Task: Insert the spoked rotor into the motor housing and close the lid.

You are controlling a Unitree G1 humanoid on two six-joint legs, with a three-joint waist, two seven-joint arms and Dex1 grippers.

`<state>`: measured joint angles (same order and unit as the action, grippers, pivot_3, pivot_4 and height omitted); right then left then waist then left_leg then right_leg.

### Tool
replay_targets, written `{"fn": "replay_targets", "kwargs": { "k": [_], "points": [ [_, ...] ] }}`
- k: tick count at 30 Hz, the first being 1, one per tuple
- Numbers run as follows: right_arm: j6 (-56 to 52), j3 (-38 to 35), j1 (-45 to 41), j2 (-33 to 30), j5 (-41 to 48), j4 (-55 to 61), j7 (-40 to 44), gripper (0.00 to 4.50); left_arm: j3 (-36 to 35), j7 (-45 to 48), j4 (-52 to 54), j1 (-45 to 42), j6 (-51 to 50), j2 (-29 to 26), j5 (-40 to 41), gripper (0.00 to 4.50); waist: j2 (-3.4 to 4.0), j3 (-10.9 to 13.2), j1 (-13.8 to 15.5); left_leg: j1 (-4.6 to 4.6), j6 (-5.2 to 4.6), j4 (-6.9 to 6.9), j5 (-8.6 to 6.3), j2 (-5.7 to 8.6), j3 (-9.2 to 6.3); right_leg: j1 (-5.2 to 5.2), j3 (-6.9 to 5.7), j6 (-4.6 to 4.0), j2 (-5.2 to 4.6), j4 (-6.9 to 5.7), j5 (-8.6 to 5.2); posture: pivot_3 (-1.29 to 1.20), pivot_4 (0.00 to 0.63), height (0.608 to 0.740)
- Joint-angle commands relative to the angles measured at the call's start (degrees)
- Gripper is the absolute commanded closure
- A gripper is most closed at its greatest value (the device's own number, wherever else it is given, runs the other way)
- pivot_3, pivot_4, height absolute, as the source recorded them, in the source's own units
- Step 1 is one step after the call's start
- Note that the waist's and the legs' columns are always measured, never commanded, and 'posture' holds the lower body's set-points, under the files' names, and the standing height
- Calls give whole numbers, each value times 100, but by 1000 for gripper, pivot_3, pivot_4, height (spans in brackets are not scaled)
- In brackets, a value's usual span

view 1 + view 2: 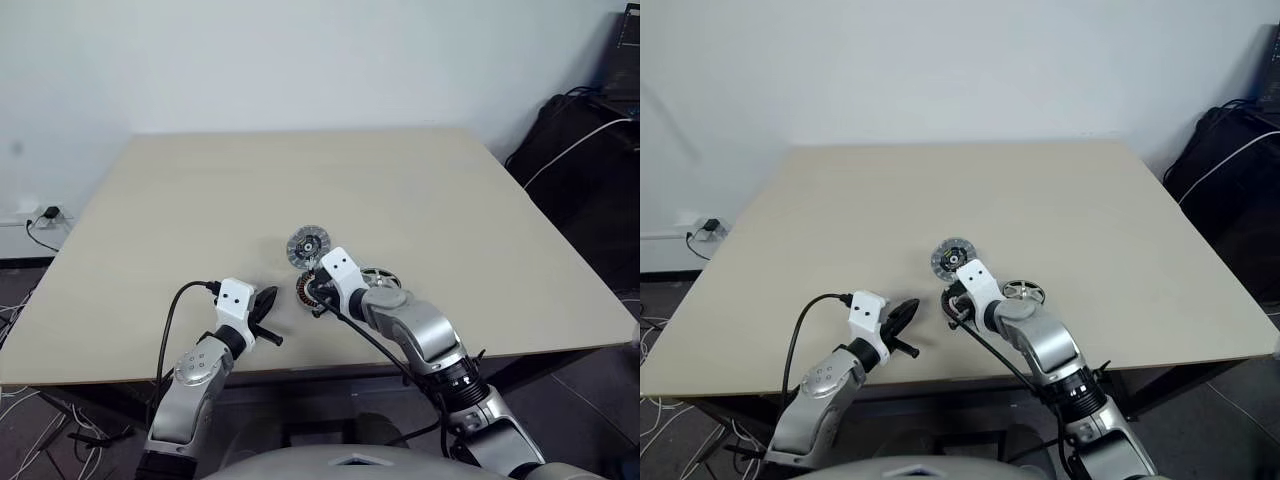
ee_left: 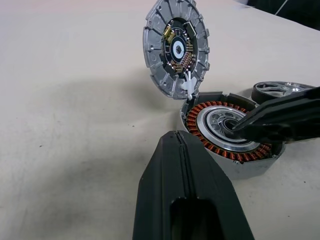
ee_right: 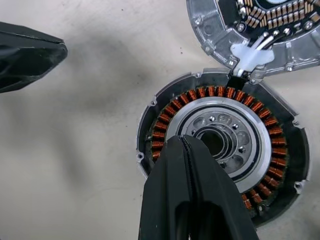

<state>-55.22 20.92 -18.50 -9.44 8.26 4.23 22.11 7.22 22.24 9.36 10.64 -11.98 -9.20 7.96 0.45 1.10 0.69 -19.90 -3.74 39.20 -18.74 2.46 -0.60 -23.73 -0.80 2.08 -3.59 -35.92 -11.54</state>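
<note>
Nothing inserted yet: motor housing (image 3: pixel 222 145) empty, lid (image 2: pixel 176 47) propped open behind it, spoked rotor (image 1: pixel 1023 291) lying just beside it. Left gripper (image 1: pixel 266 322) and right gripper (image 3: pixel 192 165) both closed, holding nothing, the right's tips at the housing's centre.

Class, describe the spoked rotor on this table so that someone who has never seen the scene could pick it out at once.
Start at the beige table and go to the small cluster of parts near its front edge. The spoked rotor lies flat at the cluster's right end, just right of the copper-wound motor housing. Unlike the housing and the ribbed silvery lid beyond it, it is an open dark ring with thin spokes.
</note>
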Motion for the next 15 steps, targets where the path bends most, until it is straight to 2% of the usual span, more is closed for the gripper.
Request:
{"fn": "replay_targets", "kwargs": {
  "k": [1, 15],
  "points": [
    [215, -102, -241, 39, -16, -55, 32, 4476, -24, 18, 174, -55, 46, 10, 99, 4500, 0, 0, 0, 0, 0, 0, 0, 0, 0, 0, 0, 0, 0, 0, 0, 0, 0, 740],
    [289, -104, -271, -35, -97, -189, 84, 4476, 4, 0, 152, -57, 35, 61, 84, 4500, 1, 0, 0, -1, 2, -2, -2, 0, -1, 0, -1, -1, -1, 0, 0, 0, 0, 740]
  ]
}}
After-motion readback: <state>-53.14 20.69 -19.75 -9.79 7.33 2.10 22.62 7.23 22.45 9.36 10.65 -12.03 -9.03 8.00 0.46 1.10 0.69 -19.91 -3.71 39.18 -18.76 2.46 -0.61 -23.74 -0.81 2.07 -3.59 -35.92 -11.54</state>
